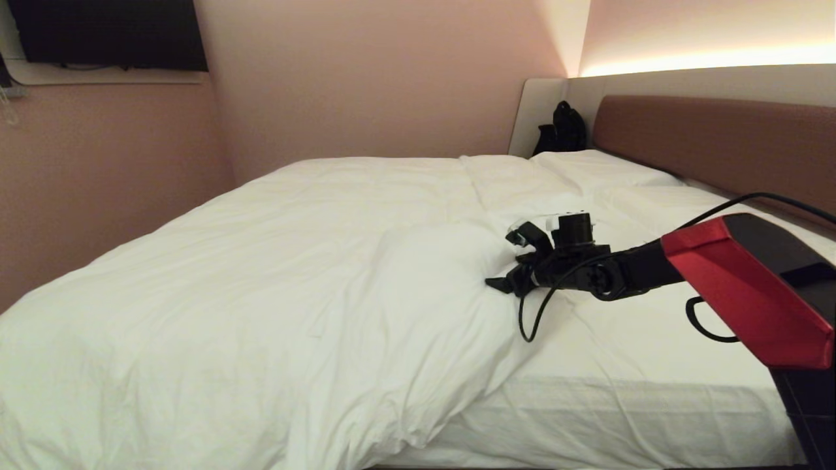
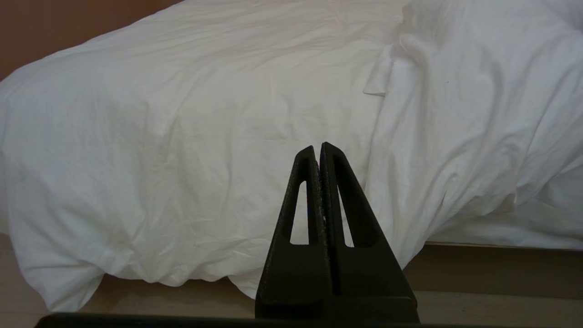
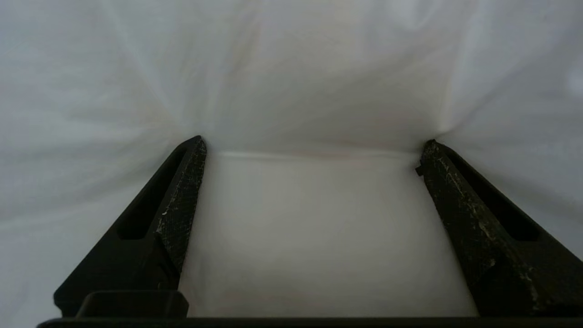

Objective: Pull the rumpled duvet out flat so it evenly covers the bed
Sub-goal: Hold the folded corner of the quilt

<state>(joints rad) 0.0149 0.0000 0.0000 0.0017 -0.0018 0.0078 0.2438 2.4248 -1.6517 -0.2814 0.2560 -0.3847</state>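
Note:
The white duvet (image 1: 261,274) covers the left part of the bed (image 1: 653,391) and hangs over its near side. Its right edge lies bunched in a puffy fold near the middle, with bare white sheet to the right of it. My right gripper (image 1: 504,261) reaches in from the right and stands open at that fold. In the right wrist view its fingertips (image 3: 196,148) press against the duvet (image 3: 319,68), with flat white cloth between them and nothing gripped. My left gripper (image 2: 317,148) is shut and empty, low beside the bed, facing the hanging duvet (image 2: 182,136).
White pillows (image 1: 588,170) lie by the brown headboard (image 1: 718,143). A black bag (image 1: 562,130) stands in the far corner. A dark screen (image 1: 104,32) hangs on the pink left wall. Bare floor (image 2: 501,282) shows under the bed's edge.

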